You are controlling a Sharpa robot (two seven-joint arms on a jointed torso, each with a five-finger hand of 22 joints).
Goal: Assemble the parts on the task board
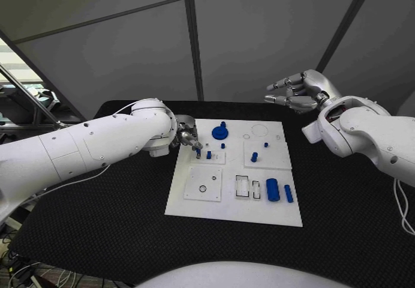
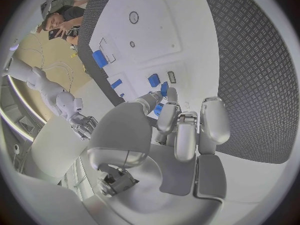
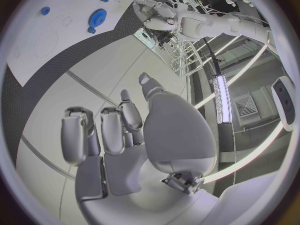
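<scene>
Parts near the front edge of the task board [image 1: 195, 207], a large blue cylinder [image 1: 272, 189] and a slimmer peg [image 1: 288, 193], lie loose. Mid-board, the left hand [image 1: 189, 141] pinches a small blue peg [image 1: 198, 153] over a socket plate; a tilted entry could jam or drop it. Farthest, past the blue gear [image 1: 220, 132], the right hand [image 1: 298, 90] hovers off-board with fingers curled and nothing held.
</scene>
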